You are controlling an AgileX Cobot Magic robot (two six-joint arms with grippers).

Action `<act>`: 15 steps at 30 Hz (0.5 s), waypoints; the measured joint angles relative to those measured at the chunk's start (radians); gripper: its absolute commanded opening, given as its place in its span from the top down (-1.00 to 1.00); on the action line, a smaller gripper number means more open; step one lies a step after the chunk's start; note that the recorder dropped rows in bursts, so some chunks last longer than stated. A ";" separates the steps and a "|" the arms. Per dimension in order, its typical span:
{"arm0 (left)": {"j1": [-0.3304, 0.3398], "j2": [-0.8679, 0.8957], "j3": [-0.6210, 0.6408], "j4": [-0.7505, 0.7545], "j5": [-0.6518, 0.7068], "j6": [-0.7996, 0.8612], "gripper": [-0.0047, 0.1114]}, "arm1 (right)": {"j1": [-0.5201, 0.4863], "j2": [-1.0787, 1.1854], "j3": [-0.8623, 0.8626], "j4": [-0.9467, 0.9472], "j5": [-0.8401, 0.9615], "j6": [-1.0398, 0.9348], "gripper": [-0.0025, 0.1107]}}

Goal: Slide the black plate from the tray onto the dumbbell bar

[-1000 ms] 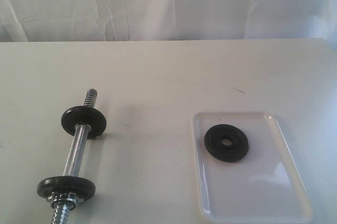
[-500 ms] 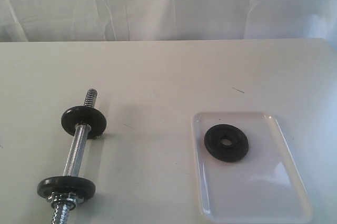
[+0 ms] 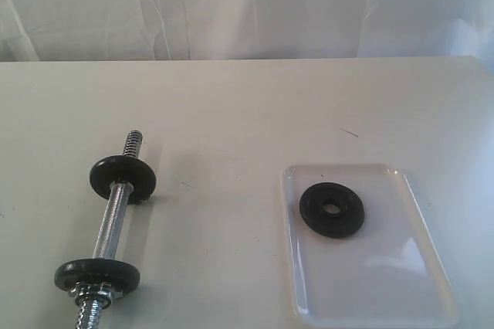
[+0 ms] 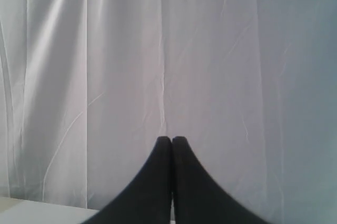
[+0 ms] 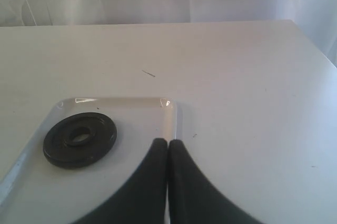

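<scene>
**Both hands closed, fingertips meeting**

The left hand (image 4: 171, 142) has its two dark fingers (image 4: 150, 187) pressed flat against each other, and the rounded tips meet with no gap. The right hand (image 5: 167, 143) stands the same way. Its dark fingers (image 5: 192, 192) touch along their inner edges up to the tips, and nothing is gripped between them. Each pair widens toward its wrist. The exterior view shows neither arm nor hand; only the wrist views show the fingers.

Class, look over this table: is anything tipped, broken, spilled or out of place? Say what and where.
Nothing stands out. The black plate lies flat inside the tray, and the dumbbell bar rests on the table, well apart from the tray.
</scene>
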 measured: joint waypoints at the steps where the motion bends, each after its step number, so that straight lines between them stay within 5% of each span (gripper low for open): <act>1: 0.000 0.035 -0.026 0.023 0.000 -0.007 0.92 | 0.000 0.000 0.000 0.000 0.000 0.000 0.96; 6: 0.000 0.191 -0.160 0.187 0.121 -0.080 0.92 | 0.000 0.000 0.000 0.000 0.000 0.000 0.96; 15: 0.000 0.492 -0.323 0.248 0.709 -0.098 0.92 | 0.000 0.000 0.000 0.000 0.000 0.000 0.96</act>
